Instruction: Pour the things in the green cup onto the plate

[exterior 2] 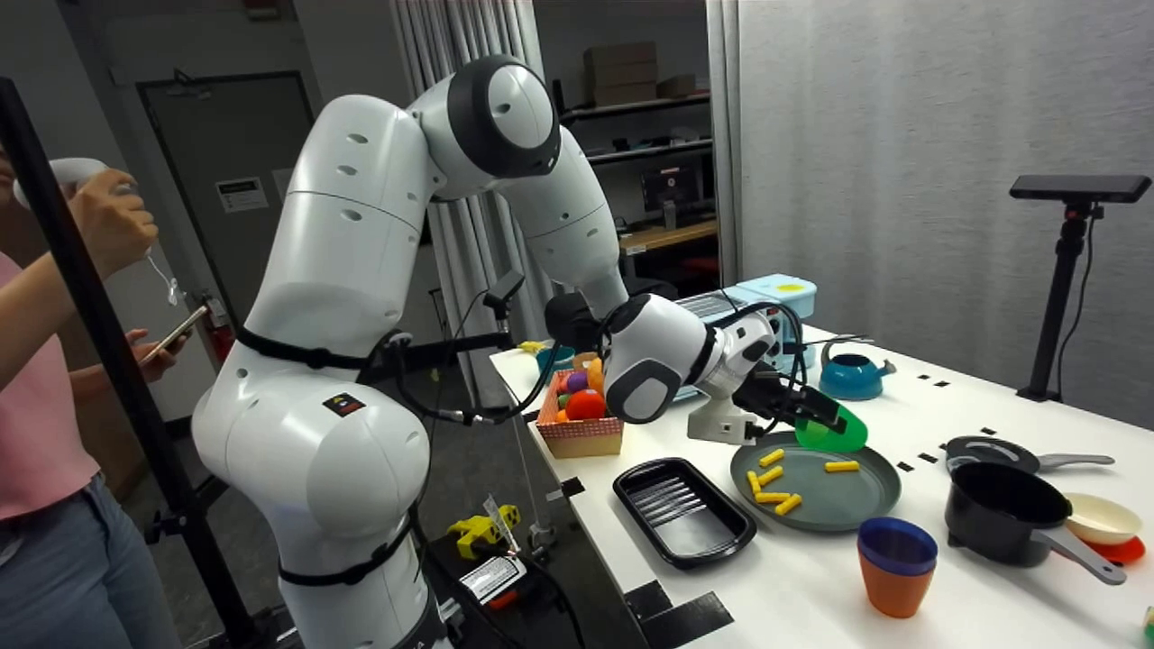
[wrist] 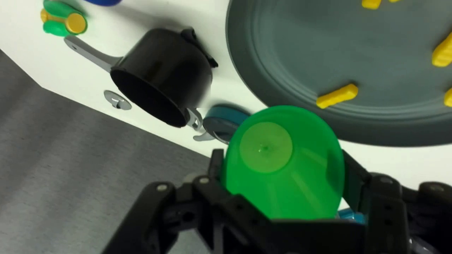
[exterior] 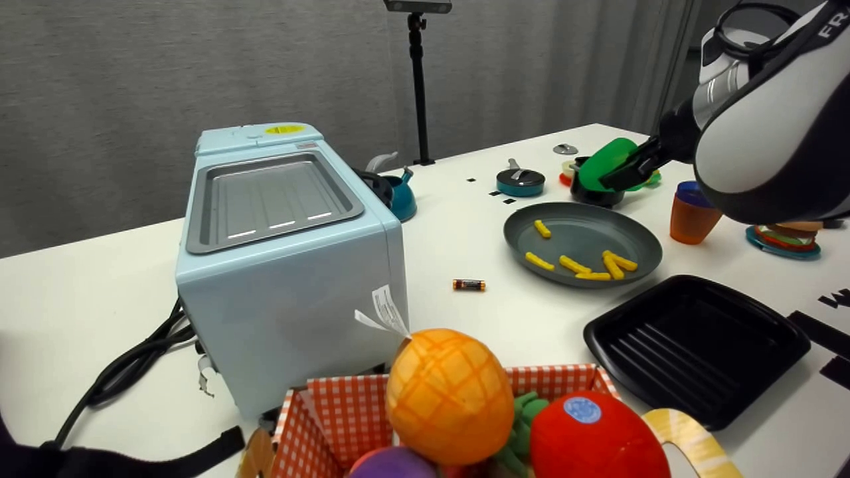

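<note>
The green cup (wrist: 282, 158) is held tilted in the air, with my gripper (wrist: 284, 165) shut on its sides. In both exterior views the cup (exterior: 605, 163) hangs over or close to the rim of the dark grey-green plate (exterior 2: 838, 507); I cannot tell exactly how far over. Several yellow pieces (exterior: 573, 265) lie spread on that plate, and a lone piece (wrist: 337, 96) shows near its rim in the wrist view. Pale streaks show on the cup's wall, but whether anything is inside cannot be made out.
An orange cup with a blue one in it (exterior 2: 896, 568) and a black tray (exterior: 697, 338) stand beside the plate. A black pot (exterior 2: 1005, 514) and a small pan (exterior: 520, 182) are nearby. A light blue oven (exterior: 292, 265) and a checked basket (exterior 2: 581, 437) also occupy the table.
</note>
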You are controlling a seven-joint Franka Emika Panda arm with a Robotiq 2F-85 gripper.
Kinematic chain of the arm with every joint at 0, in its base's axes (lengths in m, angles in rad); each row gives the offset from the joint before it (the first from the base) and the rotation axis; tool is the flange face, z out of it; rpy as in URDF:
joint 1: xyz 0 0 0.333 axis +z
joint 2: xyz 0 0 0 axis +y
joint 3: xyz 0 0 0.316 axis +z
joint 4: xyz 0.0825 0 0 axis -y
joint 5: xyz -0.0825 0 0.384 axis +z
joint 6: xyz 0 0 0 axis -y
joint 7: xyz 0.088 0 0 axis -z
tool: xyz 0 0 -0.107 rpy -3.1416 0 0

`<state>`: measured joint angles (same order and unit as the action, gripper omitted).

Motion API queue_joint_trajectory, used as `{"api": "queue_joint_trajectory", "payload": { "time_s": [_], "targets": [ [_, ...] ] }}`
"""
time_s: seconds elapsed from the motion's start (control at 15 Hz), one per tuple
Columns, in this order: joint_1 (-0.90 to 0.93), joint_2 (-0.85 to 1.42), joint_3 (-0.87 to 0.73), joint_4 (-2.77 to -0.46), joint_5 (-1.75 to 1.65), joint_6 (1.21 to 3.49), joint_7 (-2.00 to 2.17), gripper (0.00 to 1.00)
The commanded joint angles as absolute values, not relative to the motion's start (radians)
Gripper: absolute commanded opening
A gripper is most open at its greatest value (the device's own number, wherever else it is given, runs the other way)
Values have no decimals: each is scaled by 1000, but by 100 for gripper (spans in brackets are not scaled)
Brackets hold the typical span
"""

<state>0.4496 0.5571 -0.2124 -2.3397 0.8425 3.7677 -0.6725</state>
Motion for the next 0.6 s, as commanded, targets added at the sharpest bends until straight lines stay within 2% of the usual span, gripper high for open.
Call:
{"api": "queue_joint_trajectory", "payload": {
  "time_s": [0.0, 0.53],
  "targets": [
    [533, 512, -275, -2364, 998, 3663, -842, 50],
    [654, 514, -373, -2359, 1257, 3526, -1122, 50]
  ]
}}
